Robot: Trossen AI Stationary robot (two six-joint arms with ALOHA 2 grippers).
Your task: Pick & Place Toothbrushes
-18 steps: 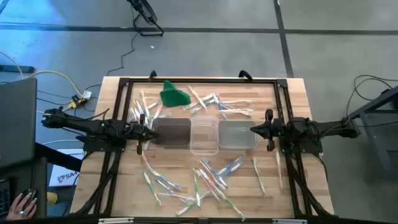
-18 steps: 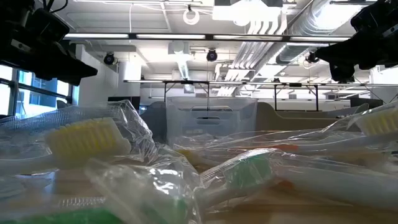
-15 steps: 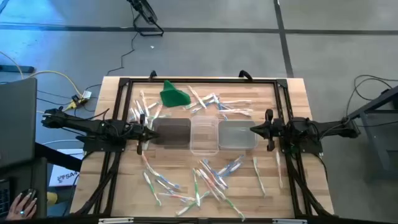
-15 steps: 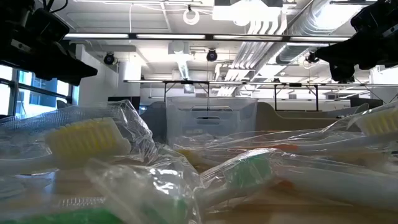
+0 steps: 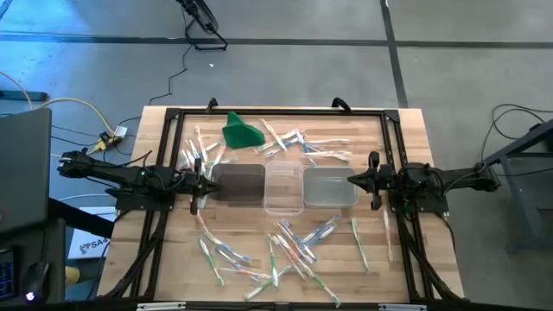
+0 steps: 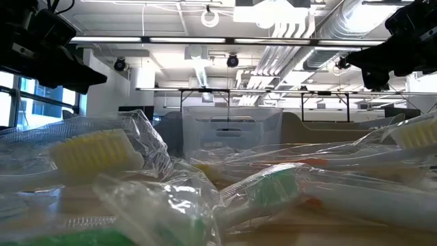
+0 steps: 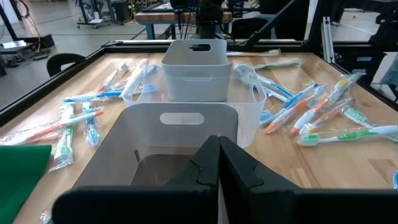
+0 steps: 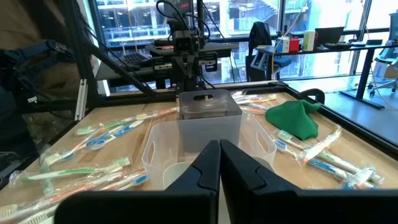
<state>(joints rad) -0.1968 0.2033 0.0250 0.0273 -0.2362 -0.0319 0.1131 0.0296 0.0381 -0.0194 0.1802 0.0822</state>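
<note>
- We judge the task barely begun: the three tubs (image 5: 283, 187) in a row at the table's middle look empty, as far as the wrist views show.
- The brushes (image 5: 298, 242) lie loose on the wood in two scatters, one on the near side of the tubs and one on the far side (image 5: 294, 142), with a few strays near the right arm. Many are in clear wrappers.
- Our left gripper (image 5: 200, 186) hangs at the left end of the tub row, fingers pressed together, holding nothing.
- Our right gripper (image 5: 357, 180) mirrors it at the right end of the row, also closed and empty.
- So everything is left to do: each brush must be picked up and placed, presumably into a tub.
- A green cloth (image 5: 240, 132) sits on the far side, left of centre, touching or just beside a few brushes; it is not part of the job and could snag a grasp there.
- The brushes overlap and cross in both scatters, so we expect single picks to be fiddly, and the wrappers may slip.
- The dark frame (image 5: 276, 112) around the table edge hems in the outer brushes.
- From the low view the near pile (image 6: 266, 188) fills the foreground, and both arms sit high above it.
</note>
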